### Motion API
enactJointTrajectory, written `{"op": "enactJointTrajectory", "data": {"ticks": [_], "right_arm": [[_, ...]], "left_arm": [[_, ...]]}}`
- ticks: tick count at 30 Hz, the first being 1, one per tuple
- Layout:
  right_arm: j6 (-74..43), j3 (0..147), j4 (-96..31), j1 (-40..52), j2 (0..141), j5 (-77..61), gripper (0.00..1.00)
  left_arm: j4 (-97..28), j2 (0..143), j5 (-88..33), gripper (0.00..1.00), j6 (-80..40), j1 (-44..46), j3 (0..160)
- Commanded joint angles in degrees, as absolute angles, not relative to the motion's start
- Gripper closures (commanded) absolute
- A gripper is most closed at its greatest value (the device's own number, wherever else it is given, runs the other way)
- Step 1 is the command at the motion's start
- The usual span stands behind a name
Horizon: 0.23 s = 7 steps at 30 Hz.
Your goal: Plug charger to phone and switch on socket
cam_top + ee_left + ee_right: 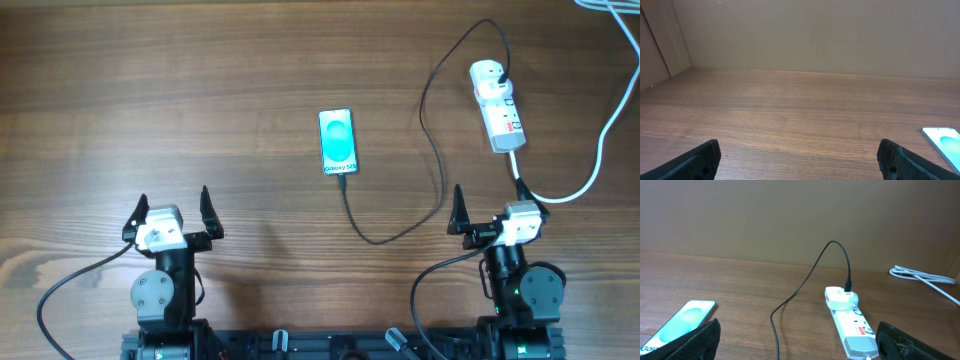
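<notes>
The phone (pixel 337 141) lies flat at the table's middle, cyan screen up, its white text strip at the near end. The black charger cable (pixel 432 150) runs from a white adapter on the socket strip (pixel 497 108) at the far right, loops toward me, and its end meets the phone's near edge. My left gripper (pixel 172 214) is open and empty, near left of the phone. My right gripper (pixel 500 216) is open and empty, just in front of the strip. The right wrist view shows the phone (pixel 681 322), the cable (pixel 800 287) and the strip (pixel 854 326). The left wrist view shows the phone's corner (pixel 943 139).
The strip's thick white lead (pixel 598 150) curves right and runs off the far right corner; it also shows in the right wrist view (pixel 922 277). A beige wall stands behind the table. Bare wood lies ahead of the left gripper (pixel 799 145).
</notes>
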State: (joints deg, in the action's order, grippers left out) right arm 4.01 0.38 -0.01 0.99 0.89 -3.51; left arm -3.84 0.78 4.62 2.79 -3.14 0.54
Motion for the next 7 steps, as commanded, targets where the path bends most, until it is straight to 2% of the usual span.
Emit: {"op": "enactJointTrajectory", "data": {"ticks": [1, 7], "right_arm": [[4.47, 0.32, 0.03, 1.1, 0.27, -2.61, 0.0], [4.49, 0.32, 0.03, 1.1, 0.27, -2.61, 0.0]], "left_arm": [[-3.9, 0.23, 4.12, 0.0, 3.88, -3.66, 0.32], [-3.9, 0.23, 4.12, 0.0, 3.88, -3.66, 0.32]]}}
